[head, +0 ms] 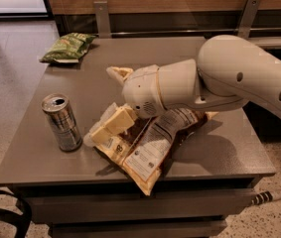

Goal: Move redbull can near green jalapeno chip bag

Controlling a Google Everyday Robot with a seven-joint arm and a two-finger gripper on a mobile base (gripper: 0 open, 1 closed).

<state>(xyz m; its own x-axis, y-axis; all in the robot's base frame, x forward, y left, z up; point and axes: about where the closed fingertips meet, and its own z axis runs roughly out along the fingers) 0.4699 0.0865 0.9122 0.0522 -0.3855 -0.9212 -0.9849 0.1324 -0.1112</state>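
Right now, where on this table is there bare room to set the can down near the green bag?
Bare table runs between the redbull can and the green jalapeno chip bag, and rightward along the back edge. Crowded: centre front, where the gripper is over the brown bag beside the can.

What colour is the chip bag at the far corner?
The chip bag is green, camera view; end effector is by the brown bag.

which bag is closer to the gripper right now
The big brown bag at the front, right beside the open gripper; the small green bag lies away at the far left corner.
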